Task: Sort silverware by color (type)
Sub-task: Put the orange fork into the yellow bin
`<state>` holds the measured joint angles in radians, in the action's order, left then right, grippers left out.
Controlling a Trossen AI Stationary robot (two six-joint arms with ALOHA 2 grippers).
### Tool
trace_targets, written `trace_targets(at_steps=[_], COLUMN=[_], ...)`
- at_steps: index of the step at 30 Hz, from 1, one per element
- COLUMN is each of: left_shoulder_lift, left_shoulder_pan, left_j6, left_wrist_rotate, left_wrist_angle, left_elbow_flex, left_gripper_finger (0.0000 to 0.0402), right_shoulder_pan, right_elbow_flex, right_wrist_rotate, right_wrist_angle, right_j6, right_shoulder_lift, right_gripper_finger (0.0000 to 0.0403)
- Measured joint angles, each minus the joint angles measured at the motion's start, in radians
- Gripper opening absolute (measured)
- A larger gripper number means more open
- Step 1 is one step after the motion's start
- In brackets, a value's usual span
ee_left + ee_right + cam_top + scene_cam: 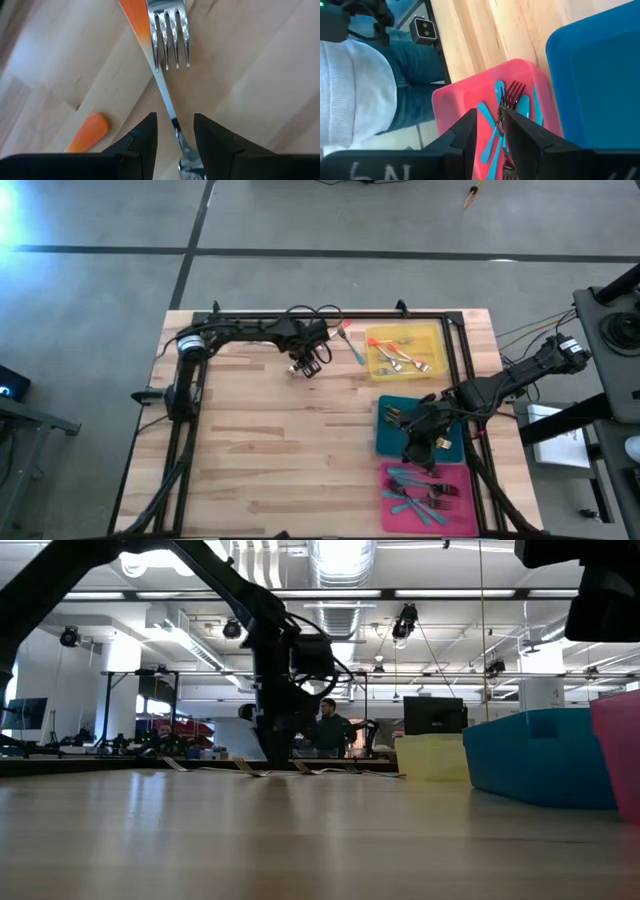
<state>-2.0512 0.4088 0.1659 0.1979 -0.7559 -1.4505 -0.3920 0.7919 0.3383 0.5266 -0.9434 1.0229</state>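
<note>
From above, my left pincer [308, 366] hangs over the far part of the tabletop [270, 460], just beside loose orange-handled utensils [345, 332] and a teal-handled one [356, 354] lying near the yellow tray [436, 332]. That tray holds a few orange-handled forks [405, 361]. My right pincer [424, 452] sits over the teal tray [385, 442], close to the pink tray [465, 515], where teal-handled silverware [415, 495] is gathered.

At tabletop level, my left arm [285, 670] comes down to the wood far back, with flat utensils lying at its foot; a person stands in the room behind.

Through my left wrist camera, my two fingers [142, 142] stand slightly parted on either side of a fork's thin metal neck [167, 105], another fork's tines [170, 35] resting across its orange handle [135, 17]; whether they actually pinch it I cannot tell. Another orange handle tip [89, 131] lies alongside on the wood.

Through my right wrist camera, my fingers [465, 135] are slightly parted and empty above the pink tray and its dark metal forks and teal-handled pieces. A person in jeans stands beyond the tabletop edge.
</note>
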Motion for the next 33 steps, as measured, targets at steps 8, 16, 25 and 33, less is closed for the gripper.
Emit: trace_targets(at_steps=[8,16,25,33], left_shoulder_lift=[-0.043,-0.039,-0.034,0.012], left_shoulder_pan=[0.013,0.045,0.062,0.064], left_j6=[0.011,0.153,0.155,0.086], left_wrist_rotate=[0.021,-0.105,-0.152,-0.232], left_wrist_angle=[0.004,0.05,0.059,-0.025], left_elbow_flex=[-0.01,0.038,0.078,0.041], left_gripper_finger=[0.0111,0.0094,0.0007,0.0001], right_shoulder_pan=[0.0,0.0,0.0,0.007], right_elbow_flex=[0.0,0.001,0.001,0.001], right_wrist_rotate=[0.0,0.001,0.011,-0.005], right_wrist_angle=[0.0,0.001,0.023,0.048], right_j6=[0.0,-0.024,-0.062,-0.099], right_shoulder_lift=[0.0,-0.002,-0.03,-0.067], right_gripper_finger=[0.0082,0.0083,0.0077,0.0075])
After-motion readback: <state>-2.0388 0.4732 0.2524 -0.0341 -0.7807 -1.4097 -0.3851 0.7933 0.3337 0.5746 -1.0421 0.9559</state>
